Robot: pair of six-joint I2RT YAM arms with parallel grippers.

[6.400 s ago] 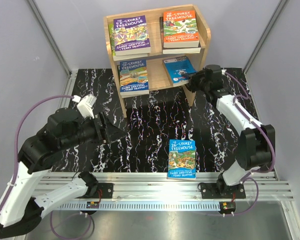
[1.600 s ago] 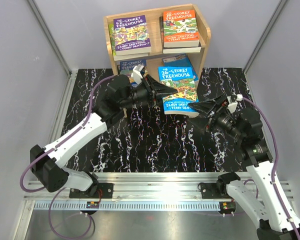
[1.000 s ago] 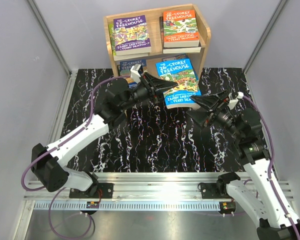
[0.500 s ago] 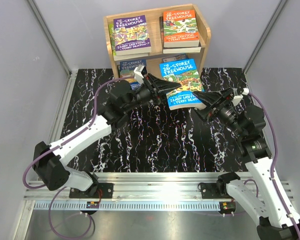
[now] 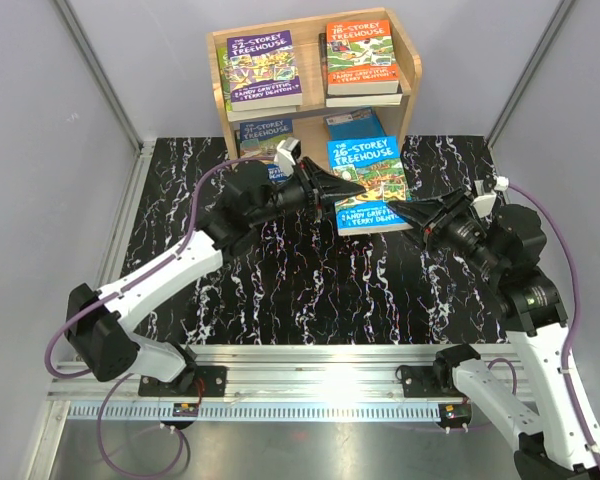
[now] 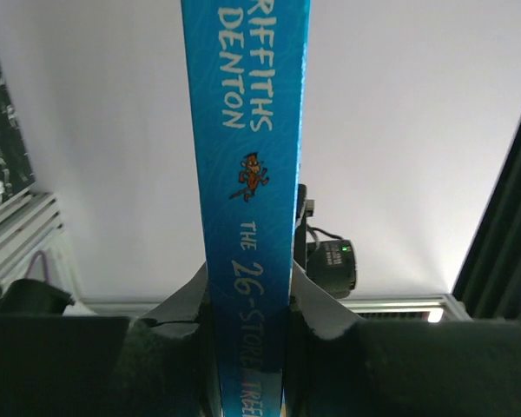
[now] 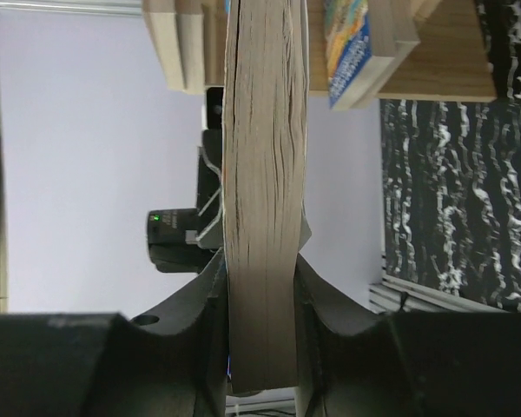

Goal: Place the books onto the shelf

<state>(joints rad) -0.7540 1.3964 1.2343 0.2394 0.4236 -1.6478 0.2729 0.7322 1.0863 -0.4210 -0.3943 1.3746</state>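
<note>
The thin blue paperback (image 5: 368,185) titled "26-Storey Treehouse" is now being held from both sides. The left gripper (image 5: 348,189) is being kept clamped on the spine edge, as it was a second ago. In the left wrist view the spine is seen pinched between narrow fingers (image 6: 187,300).

The right gripper (image 5: 400,212), which was standing wide beside the book a moment earlier, is being closed onto the opposite edge. In the right wrist view the page block is seen pressed between both of its fingers (image 7: 317,295).

The blue paperback is being carried cover-up above the black white-veined tabletop (image 5: 310,280). It sits just in front of the right half of the lower tier of the small two-tier shelf (image 5: 408,70) of light natural wood, and is not yet inside it.

A purple-covered book (image 5: 262,68) and an orange-covered book (image 5: 360,58) are lying on the upper tier. A blue-covered book (image 5: 265,135) and a bright blue one (image 5: 352,123) are lying on the lower tier.

The task is judged to be nearing its end, since this appears to be the last book off the shelf. With both edges gripped, a handover or a steadied two-armed push into the lower tier is probably being prepared. The book could be bent if the two arms are driven unevenly.
</note>
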